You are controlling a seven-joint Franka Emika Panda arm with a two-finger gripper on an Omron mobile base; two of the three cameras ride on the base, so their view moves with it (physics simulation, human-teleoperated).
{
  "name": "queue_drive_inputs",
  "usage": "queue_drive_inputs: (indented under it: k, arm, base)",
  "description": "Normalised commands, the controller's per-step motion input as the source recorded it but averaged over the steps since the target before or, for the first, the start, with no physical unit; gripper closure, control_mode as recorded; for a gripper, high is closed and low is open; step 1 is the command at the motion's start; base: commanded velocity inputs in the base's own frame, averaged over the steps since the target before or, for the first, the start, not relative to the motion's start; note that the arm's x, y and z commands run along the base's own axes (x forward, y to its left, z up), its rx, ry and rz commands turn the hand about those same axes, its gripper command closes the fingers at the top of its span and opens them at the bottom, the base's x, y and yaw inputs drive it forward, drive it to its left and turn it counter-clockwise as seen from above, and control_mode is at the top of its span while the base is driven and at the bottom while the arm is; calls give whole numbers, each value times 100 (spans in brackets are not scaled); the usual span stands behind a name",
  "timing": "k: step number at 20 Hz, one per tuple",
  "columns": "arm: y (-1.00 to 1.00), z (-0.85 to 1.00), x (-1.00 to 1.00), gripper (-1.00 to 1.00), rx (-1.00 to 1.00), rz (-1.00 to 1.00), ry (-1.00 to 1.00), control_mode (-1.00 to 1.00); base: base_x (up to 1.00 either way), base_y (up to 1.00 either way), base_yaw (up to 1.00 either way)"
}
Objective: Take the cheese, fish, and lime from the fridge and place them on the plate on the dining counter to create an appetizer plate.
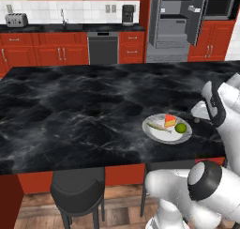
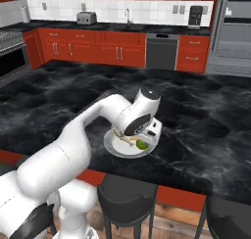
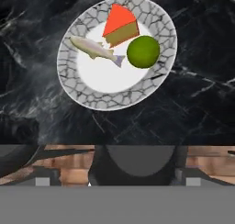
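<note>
The plate (image 3: 160,25) sat on the dining counter (image 1: 70,106), near the edge where the black stools (image 1: 77,188) stood. All three foods lay on the plate. The cheese (image 3: 120,26) was at one side with its red face up. The fish (image 3: 95,48) lay just beside the cheese, and its tail pointed at the lime (image 3: 143,52). The lime sat close beside the cheese, right by the tip of the fish's tail. In the left base view the cheese (image 1: 169,120), the fish (image 1: 155,126) and the lime (image 1: 181,127) could be seen on the plate (image 1: 161,135) too. The gripper (image 2: 149,129) hung above the plate (image 2: 116,146), and it held nothing. Its fingers were spread wide apart. Far behind the counter, the fridge (image 1: 174,21) stood with its doors open.
</note>
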Motion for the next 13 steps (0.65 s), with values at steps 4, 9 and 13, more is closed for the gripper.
queue_drive_inputs:
  k: [4,9,13]
  arm:
    - [31,66,-100,-100,-13,0,-31,-100]
    - [7,62,-97,-100,-10,-1,-39,-100]
    - [-1,56,-68,-100,-1,-4,-17,-100]
  base:
    - [0,0,0]
    - [0,0,0]
    - [0,0,0]
